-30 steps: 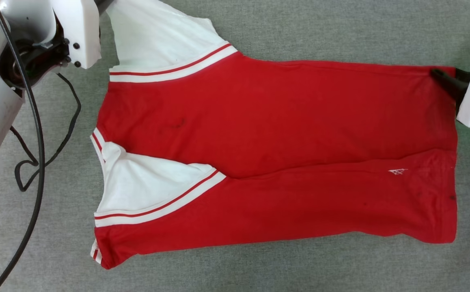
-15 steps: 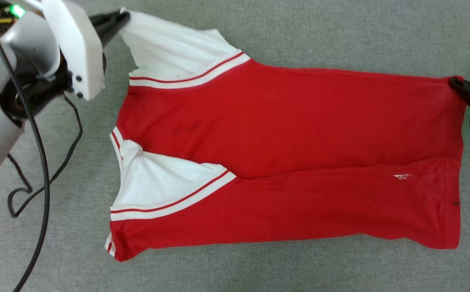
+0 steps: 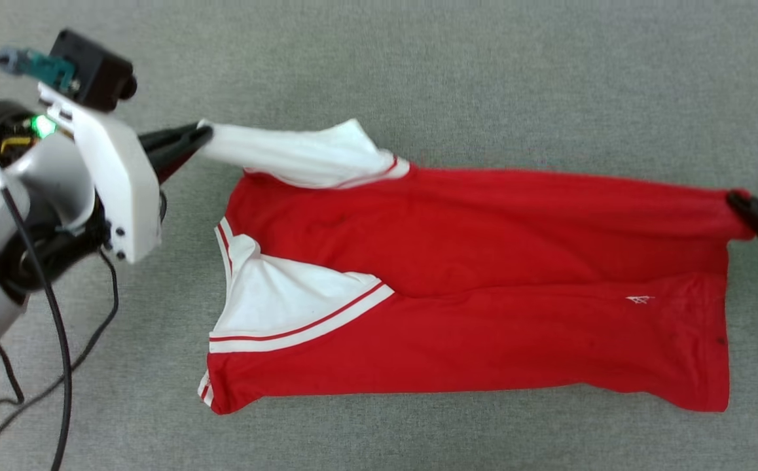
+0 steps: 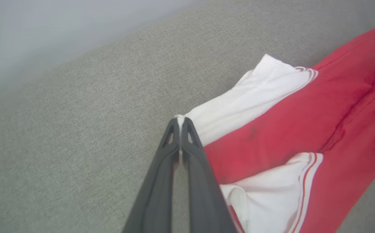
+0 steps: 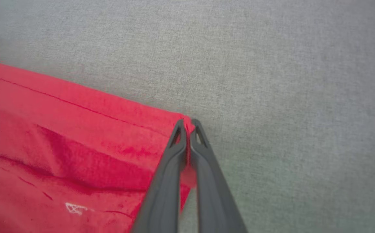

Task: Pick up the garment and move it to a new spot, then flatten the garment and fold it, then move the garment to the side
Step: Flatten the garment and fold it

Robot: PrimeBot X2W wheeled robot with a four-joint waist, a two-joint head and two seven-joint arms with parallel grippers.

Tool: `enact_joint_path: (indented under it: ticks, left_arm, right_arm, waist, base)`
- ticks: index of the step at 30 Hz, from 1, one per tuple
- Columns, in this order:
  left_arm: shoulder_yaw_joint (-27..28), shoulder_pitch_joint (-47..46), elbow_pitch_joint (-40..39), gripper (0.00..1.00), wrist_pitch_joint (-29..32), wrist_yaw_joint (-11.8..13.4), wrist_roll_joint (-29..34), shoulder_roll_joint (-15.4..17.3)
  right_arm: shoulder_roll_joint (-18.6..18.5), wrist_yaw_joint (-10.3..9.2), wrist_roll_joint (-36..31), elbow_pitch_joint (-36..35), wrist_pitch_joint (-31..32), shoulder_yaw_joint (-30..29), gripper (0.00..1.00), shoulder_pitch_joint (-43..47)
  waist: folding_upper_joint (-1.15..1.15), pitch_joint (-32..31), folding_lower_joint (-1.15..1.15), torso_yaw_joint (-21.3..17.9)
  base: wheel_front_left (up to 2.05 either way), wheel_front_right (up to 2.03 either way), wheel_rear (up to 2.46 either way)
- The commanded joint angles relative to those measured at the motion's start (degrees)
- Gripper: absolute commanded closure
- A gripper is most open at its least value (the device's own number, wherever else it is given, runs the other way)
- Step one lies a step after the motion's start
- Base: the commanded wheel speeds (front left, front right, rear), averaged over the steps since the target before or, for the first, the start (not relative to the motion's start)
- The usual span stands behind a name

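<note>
Two ends of the garment (image 3: 484,248) are pinched. Left gripper (image 3: 203,135): fingers pressed together on the tip of the far white sleeve, which is stretched taut. Right gripper (image 3: 734,197): fingers clamped on the far hem corner. Near part of the shirt lies on the grey fabric surface (image 3: 484,59), red side up, with a lengthwise crease mid-body.
</note>
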Motion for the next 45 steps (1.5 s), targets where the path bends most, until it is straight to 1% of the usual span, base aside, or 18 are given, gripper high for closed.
enact_joint_path:
  ticks: [1, 6, 12, 16, 23, 30, 32, 38, 41, 43, 44, 45]
  left_arm:
    - [-0.5, 1.8, -1.5, 1.00, -0.5, 0.6, -0.1, 0.9]
    - [-0.9, 5.1, -5.2, 1.00, -1.1, 1.7, -1.1, 3.1]
    - [-2.3, 9.3, -9.9, 1.00, -0.8, 3.2, -2.2, 6.1]
    - [-2.5, 11.6, -11.9, 1.00, -1.8, 3.8, -3.0, 7.7]
    - [-2.8, 14.8, -14.3, 1.00, -3.7, 4.5, -4.5, 9.5]
    - [-3.4, 17.4, -15.0, 1.00, -5.3, 4.6, -5.3, 9.9]
    - [-4.3, 18.3, -13.4, 1.00, -4.9, 4.3, -5.8, 9.0]
    - [-4.6, 19.0, -10.8, 1.00, -4.9, 3.5, -7.4, 7.2]
    - [-4.9, 19.9, -9.5, 1.00, -4.0, 3.6, -9.0, 6.5]
    - [-4.9, 20.0, -9.5, 0.59, -4.1, 3.1, -9.7, 6.0]
    - [-4.5, 20.2, -9.3, 0.15, -5.0, 3.0, -10.0, 5.8]
    - [-4.1, 20.4, -9.1, 0.00, -5.6, 3.3, -10.3, 5.5]
  right_arm:
    - [-0.3, -0.07, 0.4, -1.5, 0.3, 0.0, 1.00, 2.3]
    - [-0.6, -0.07, 0.3, -4.3, 0.5, -0.9, 1.00, 6.1]
    - [0.3, -0.06, 1.3, -7.4, 1.5, -3.3, 1.00, 11.9]
    - [0.7, -0.06, 1.4, -9.2, 2.0, -5.0, 1.00, 14.7]
    - [1.5, -0.06, 1.8, -11.8, 3.3, -8.6, 1.00, 18.9]
    - [2.9, -0.07, 1.2, -13.6, 5.3, -10.6, 1.00, 21.6]
    - [4.1, -0.06, 0.6, -13.5, 6.3, -10.7, 1.00, 21.9]
    - [5.1, -0.06, 0.3, -12.3, 7.4, -9.5, 1.00, 20.9]
    - [5.5, -0.06, 0.5, -11.2, 7.9, -9.1, 1.00, 20.7]
    - [5.6, -0.06, 0.7, -10.7, 7.8, -8.8, 1.00, 20.3]
    - [5.7, -0.06, 0.9, -10.2, 8.3, -8.6, 0.98, 20.3]
    - [5.9, -0.06, 1.2, -9.7, 8.8, -8.5, 0.91, 20.6]
  waist:
    - [0.00, -1.1, 0.00, 0.2]
    - [0.00, -2.6, 0.00, 0.3]
    - [0.00, -3.8, 0.00, 0.5]
    - [0.00, -4.3, 0.00, 0.5]
    - [0.00, -4.7, 0.00, 0.8]
    - [0.00, -4.5, 0.00, 0.9]
    - [0.00, -3.9, 0.00, 0.8]
    - [0.00, -3.3, 0.00, 0.7]
    - [0.00, -3.1, 0.00, 0.6]
    - [0.00, -3.1, 0.00, 0.6]
    - [0.00, -3.1, 0.00, 0.6]
    - [0.00, -3.1, 0.00, 0.6]
  base:
    - [0.00, 0.00, 0.00]
    - [0.00, 0.00, 0.00]
    - [0.00, 0.00, 0.00]
    - [0.00, 0.00, 0.00]
    - [0.00, 0.00, 0.00]
    - [0.00, 0.00, 0.00]
    - [0.00, 0.00, 0.00]
    - [0.00, 0.00, 0.00]
    - [0.00, 0.00, 0.00]
    - [0.00, 0.00, 0.00]
    - [0.00, 0.00, 0.00]
    - [0.00, 0.00, 0.00]
